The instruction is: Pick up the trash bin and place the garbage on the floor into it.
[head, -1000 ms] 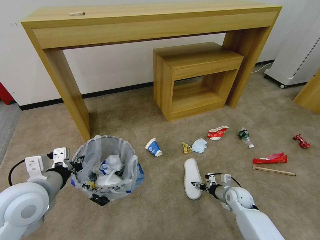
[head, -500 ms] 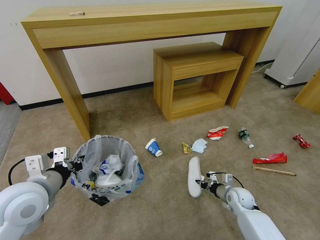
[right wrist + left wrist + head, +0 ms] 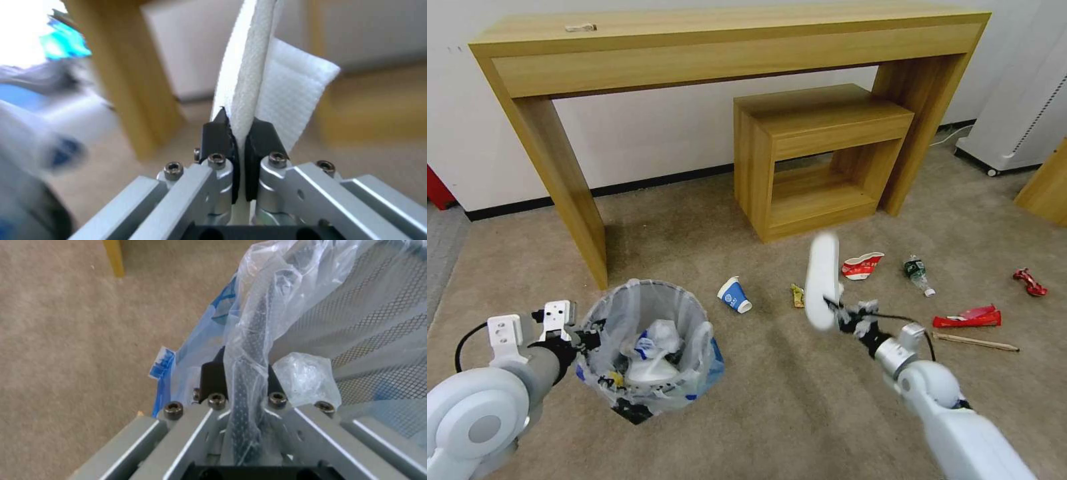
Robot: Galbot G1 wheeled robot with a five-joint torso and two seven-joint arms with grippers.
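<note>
At the left, the trash bin is held off the carpet by the left gripper, its fingers clamped on the bagged mesh rim, so the mouth is kept open and upward; a slipper is already seen inside; to the right, the white slipper is pinched edge-on in the closed right gripper; compared with earlier, it has been lifted from the floor, and the bin has shifted slightly; the remaining garbage is left on the carpet.

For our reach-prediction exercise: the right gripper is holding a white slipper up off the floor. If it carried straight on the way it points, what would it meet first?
Probably the wall under the desk: the right gripper, shut on the slipper, points up-left past the small wooden stand; nothing shows between, though depth is unclear.
</note>
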